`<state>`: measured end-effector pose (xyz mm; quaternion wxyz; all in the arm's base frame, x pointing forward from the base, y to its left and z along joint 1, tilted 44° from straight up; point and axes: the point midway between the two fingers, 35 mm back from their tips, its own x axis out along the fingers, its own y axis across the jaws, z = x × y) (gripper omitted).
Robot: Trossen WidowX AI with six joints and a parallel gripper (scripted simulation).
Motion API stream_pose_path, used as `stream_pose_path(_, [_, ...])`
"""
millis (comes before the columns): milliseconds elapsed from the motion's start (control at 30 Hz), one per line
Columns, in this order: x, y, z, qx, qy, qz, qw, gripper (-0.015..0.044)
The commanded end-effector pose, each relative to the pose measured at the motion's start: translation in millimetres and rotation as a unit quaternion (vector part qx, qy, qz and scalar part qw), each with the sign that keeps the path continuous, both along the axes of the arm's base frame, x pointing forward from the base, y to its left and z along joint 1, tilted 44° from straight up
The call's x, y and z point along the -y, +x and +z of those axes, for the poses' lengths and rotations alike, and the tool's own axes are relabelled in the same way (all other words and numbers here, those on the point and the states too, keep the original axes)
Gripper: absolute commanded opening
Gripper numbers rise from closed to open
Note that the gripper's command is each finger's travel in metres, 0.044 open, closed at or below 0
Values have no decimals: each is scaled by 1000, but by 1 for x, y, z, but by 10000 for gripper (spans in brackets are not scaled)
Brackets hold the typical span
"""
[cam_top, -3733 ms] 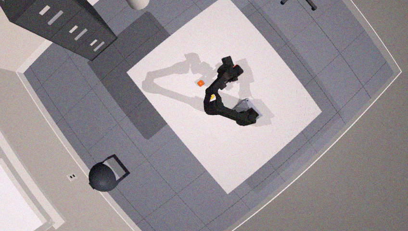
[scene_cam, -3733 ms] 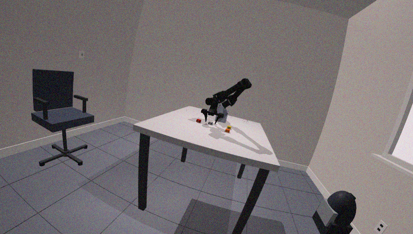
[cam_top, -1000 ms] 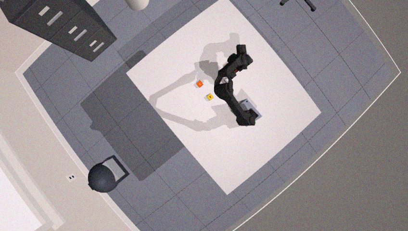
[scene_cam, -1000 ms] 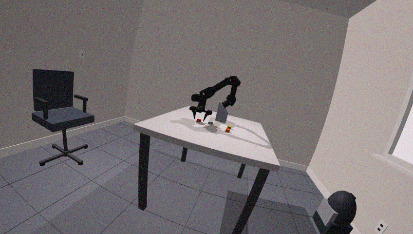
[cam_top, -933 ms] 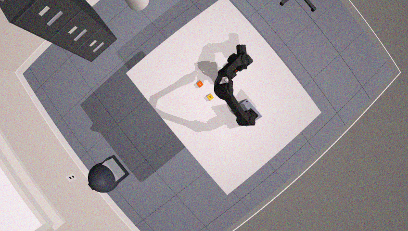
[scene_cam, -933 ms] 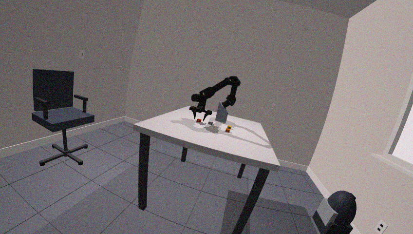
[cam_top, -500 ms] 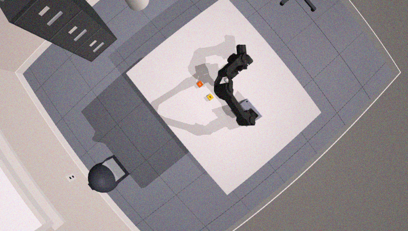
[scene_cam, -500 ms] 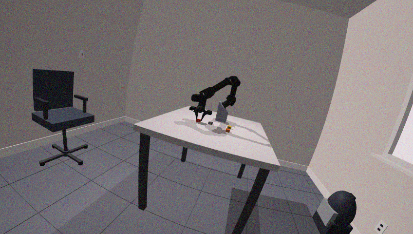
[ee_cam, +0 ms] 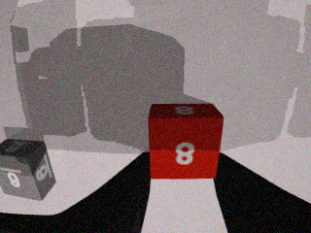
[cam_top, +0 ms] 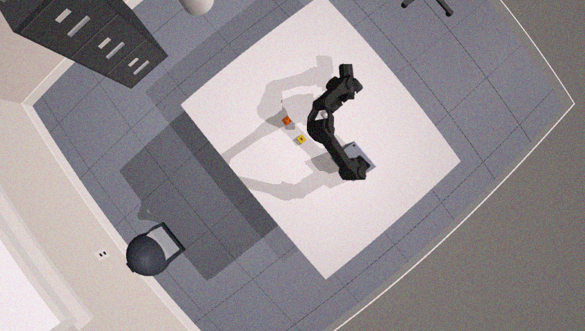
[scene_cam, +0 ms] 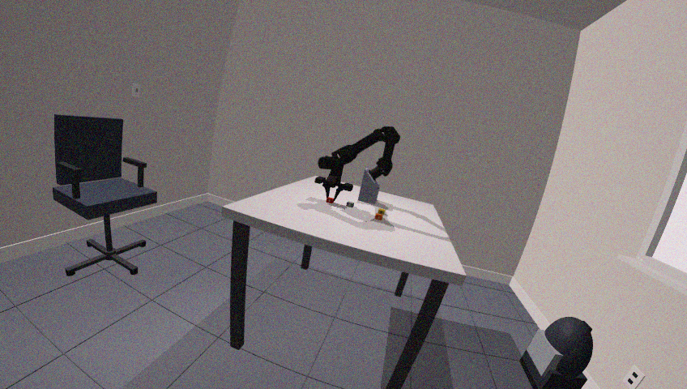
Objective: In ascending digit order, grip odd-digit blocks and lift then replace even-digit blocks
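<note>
item: red block (ee_cam: 186, 143), a matte, sharp-edged cube with a white "8" on the face toward the wrist camera and a faint mark on top. it sits on the bench between the two dark fingers, which are partly closed and clamped on its sides; gripper (scene_cam: 332, 196) points down at it, toward the bench's far-left corner in the exterior view.

item: grey block (ee_cam: 26, 170), a dull cube with pale digits too blurred to read, just beside the red block and apart from it.

item: orange block (cam_top: 286, 120) and yellow block (cam_top: 301, 139), small cubes near the bench's middle, close together, well apart from the fingers.

surface: bench (scene_cam: 409, 245), a flat white square top on dark slanted legs, crossed by soft grey arm shadows.

room: grey tiled floor, plain beige walls, a dark swivel armchair (scene_cam: 94, 183), a dark drawer cabinet (cam_top: 87, 36).

obstruction: from above, the black jointed arm (cam_top: 328, 123) covers the red and grey blocks.
</note>
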<state>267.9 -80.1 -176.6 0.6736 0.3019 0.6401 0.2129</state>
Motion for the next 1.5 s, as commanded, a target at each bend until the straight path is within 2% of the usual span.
stream_pose_path(0, [0,1,0,1,2,-2,1000,120])
stream_pose_path(800, [10,-1,11,1,1,-2,1000,120])
stream_pose_path(1467, [0,1,0,1,2,-2,1000,120])
